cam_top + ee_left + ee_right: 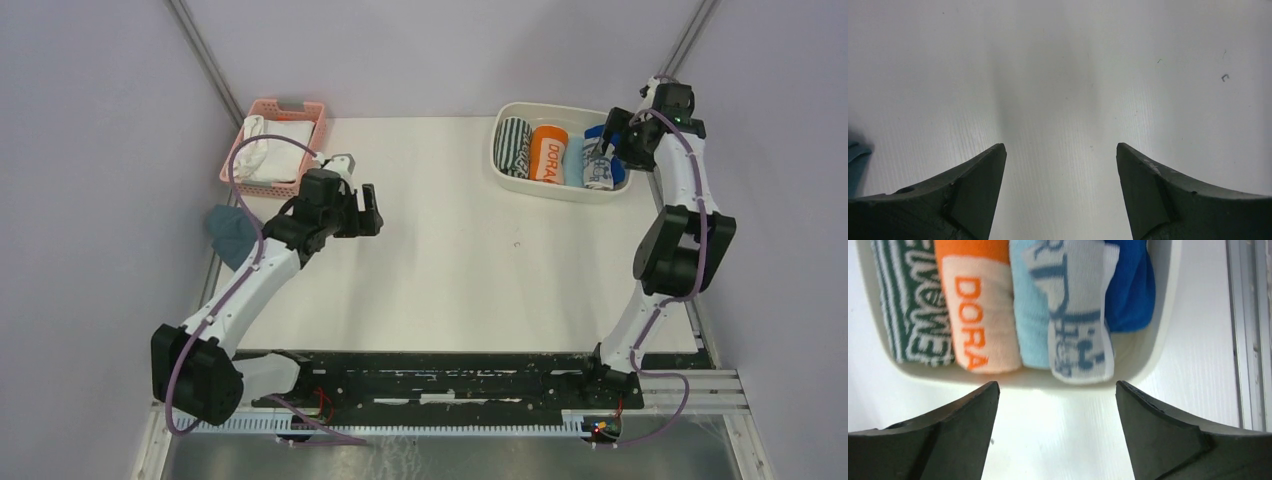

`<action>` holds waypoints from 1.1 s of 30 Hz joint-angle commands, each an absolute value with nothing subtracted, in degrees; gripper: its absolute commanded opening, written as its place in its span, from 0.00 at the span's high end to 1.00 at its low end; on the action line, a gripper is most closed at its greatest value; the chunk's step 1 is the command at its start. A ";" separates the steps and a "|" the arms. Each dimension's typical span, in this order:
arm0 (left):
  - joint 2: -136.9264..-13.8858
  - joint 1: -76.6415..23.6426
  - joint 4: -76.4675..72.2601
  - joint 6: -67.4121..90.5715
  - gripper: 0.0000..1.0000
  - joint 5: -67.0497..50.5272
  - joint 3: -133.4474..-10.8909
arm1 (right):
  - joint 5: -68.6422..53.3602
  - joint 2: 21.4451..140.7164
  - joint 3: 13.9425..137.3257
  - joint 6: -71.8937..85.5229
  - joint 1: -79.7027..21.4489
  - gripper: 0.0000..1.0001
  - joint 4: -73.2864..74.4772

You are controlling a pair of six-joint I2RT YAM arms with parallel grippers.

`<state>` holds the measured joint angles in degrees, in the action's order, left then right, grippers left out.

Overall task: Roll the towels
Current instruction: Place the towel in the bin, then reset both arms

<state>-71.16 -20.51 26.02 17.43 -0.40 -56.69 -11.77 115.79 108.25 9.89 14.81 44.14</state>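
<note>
Towels (1080,315) rolled in tray (1168,300); right-wrist view shows print.

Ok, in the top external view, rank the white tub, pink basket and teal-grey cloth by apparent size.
1. white tub, largest
2. pink basket, somewhat smaller
3. teal-grey cloth, clearly smallest, though the left arm may hide part of it

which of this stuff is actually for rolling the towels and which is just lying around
For the job: green striped roll, orange DORA roll, light blue towel, royal blue towel, whitish patterned towel, all in the white tray.
Lying about: pink basket with white cloths, teal-grey cloth.
</note>
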 commanded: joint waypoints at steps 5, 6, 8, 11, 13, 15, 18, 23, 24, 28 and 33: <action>-56.36 -20.12 19.34 17.14 0.04 5.15 -54.00 | -16.68 87.03 81.89 22.66 15.05 0.00 29.33; -54.59 -20.11 18.17 17.40 0.03 6.09 -52.89 | -17.18 82.31 78.36 23.71 15.03 0.00 27.03; -50.56 -20.13 16.72 17.87 0.01 8.20 -51.13 | -16.93 75.58 71.26 25.45 15.04 0.00 22.78; -45.19 -20.10 15.41 17.94 0.01 11.67 -48.89 | -17.27 66.52 61.31 28.64 14.95 0.00 16.43; -41.71 -20.13 14.67 17.38 0.01 13.83 -47.35 | -18.28 63.95 57.69 29.04 14.37 0.00 15.91; -38.70 -20.13 13.37 16.57 0.01 15.72 -45.53 | -19.18 63.54 56.05 29.09 13.62 0.00 16.39; -35.37 -20.13 12.41 16.01 0.01 18.14 -43.10 | -23.17 63.33 53.81 29.63 13.27 0.00 14.77; -34.50 -20.08 11.94 16.87 0.01 18.59 -40.95 | -25.35 63.91 54.12 30.17 13.09 0.00 13.79; -34.78 -20.10 11.73 17.36 0.01 18.24 -40.84 | -25.55 64.02 54.15 30.35 13.11 0.00 13.58; -36.40 -20.13 11.61 17.66 0.01 16.27 -41.37 | -25.81 64.65 54.06 30.34 13.09 0.00 13.44; -37.71 -20.13 10.91 17.25 0.01 14.52 -40.80 | -26.20 64.92 53.95 29.57 13.13 0.00 13.16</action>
